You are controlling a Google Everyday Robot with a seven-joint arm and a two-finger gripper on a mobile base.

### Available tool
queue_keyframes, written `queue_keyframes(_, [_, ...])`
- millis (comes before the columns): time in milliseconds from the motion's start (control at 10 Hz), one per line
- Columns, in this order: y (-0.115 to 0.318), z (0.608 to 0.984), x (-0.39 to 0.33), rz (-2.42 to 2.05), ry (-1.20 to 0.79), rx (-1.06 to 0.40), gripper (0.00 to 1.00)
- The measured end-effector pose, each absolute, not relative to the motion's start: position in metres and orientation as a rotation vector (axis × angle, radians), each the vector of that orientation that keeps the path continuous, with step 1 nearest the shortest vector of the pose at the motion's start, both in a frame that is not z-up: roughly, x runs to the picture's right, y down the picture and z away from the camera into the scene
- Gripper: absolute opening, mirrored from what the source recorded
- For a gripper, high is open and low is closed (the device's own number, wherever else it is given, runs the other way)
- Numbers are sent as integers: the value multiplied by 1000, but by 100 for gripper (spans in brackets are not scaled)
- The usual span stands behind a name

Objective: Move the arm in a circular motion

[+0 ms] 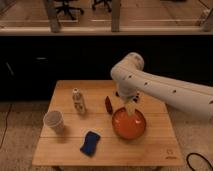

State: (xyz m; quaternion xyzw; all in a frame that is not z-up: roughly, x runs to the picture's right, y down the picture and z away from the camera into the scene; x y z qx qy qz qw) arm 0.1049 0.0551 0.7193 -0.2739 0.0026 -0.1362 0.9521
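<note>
Nearest, we see 1 blue pad (90,143) on the wooden bench (150,152), then 1 white cup (54,121) and 1 orange bowl (127,129). Over the bowl's far rim hangs the end effector (131,108); we cannot tell its state. Farther back stand 1 small bottle (77,101), its label unreadable, and the arm (155,87), reaching in from the right.

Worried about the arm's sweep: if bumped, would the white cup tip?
Probably: the white cup stands upright, tall for its base, so may topple. It looks like paper, likely light, crushable. The tool hangs over the orange bowl.
</note>
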Motion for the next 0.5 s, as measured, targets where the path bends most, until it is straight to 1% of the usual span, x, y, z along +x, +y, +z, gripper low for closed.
queue_keyframes(300, [47, 725, 94, -273, 3, -560, 80])
queue_keyframes(500, [42, 734, 112, -248, -1, -559, 80])
